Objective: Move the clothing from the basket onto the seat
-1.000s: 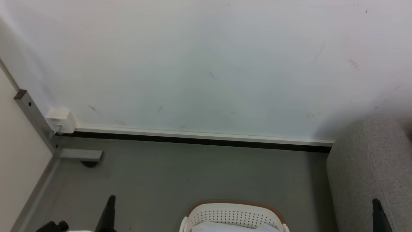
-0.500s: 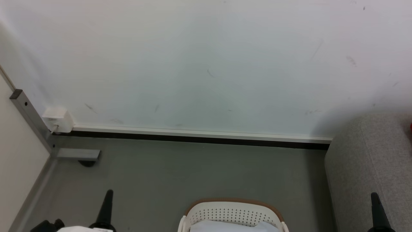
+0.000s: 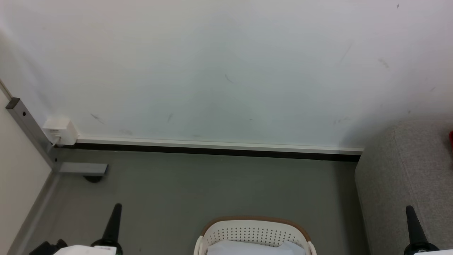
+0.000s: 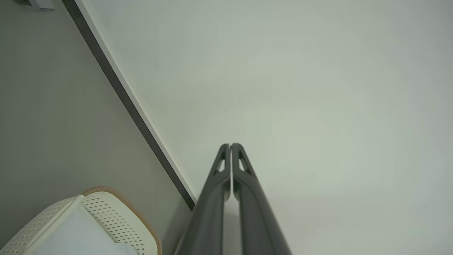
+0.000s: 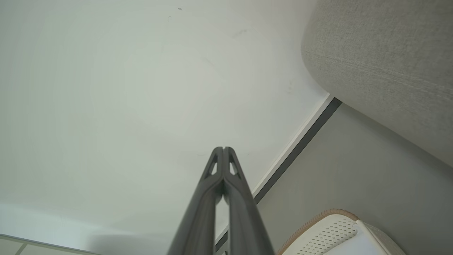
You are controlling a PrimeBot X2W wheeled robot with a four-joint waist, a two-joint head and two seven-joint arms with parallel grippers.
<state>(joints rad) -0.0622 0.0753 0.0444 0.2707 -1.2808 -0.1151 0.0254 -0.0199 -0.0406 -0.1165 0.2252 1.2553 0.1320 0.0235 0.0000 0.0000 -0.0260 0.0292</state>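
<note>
Our left gripper (image 4: pixel 230 146) and right gripper (image 5: pixel 223 148) both have fingers together, empty, flanking the laundry basket (image 3: pixel 253 232) on the floor (image 3: pixel 212 184). Inside lies white clothing (image 3: pixel 247 248), with the grey sofa (image 3: pixel 400 184) near on our right. We should part the fingers, descend and pinch a deep fold.

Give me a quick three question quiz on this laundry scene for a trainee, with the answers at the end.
1. True or false: the left gripper is shut and holds nothing.
2. In the head view, on which side of the basket does the seat stand? A) the robot's left B) the robot's right C) behind it, against the wall
3. Fill in: the clothing showing in the basket is pale ___.
Key: 1 true; 2 B; 3 white.
</note>
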